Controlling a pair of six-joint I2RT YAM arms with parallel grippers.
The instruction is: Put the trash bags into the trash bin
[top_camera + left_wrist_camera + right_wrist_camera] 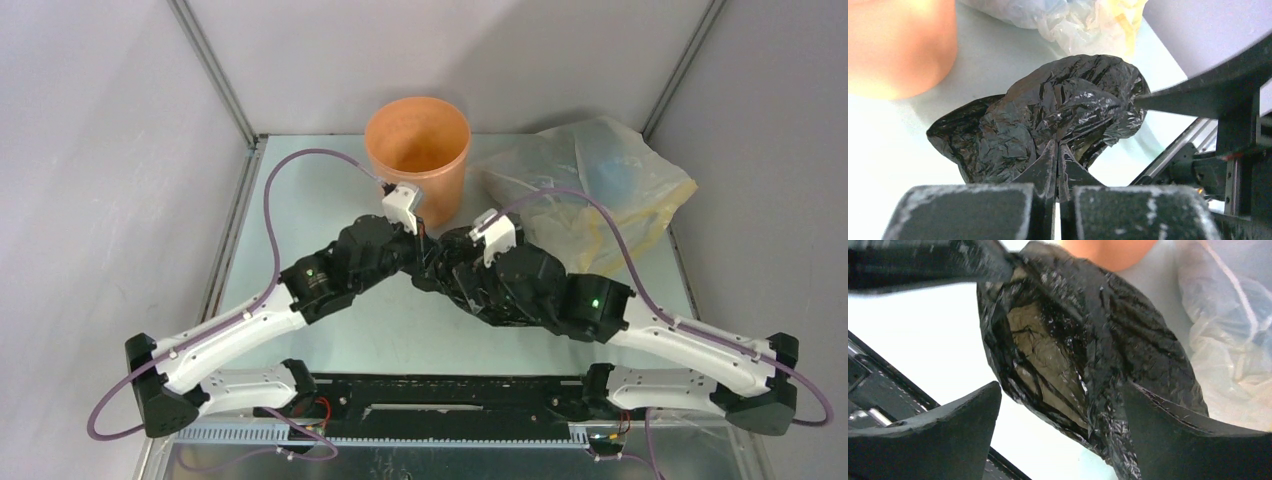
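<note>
Between grey walls (100,150), pale tbl (330,200) holds trash bin (417,140), yellowish bag (600,170).

The trash bag (1058,115) is black and shiny, with crinkly lines all over. The trash bin (417,140) is orange. The other plastic bag (610,170) is see-through yellow with some blue inside. The arms (235,335) are black and white, with purple cables (268,200).

The trash bag (1058,110) is thin black plastic — crinkled, glossy. The trash bin (450,180) is smooth orange plastic. The yellowish bag (600,175) is translucent, wrinkled film. The left claw (1057,152) is matt black — scuffed whitish at its base.
</note>
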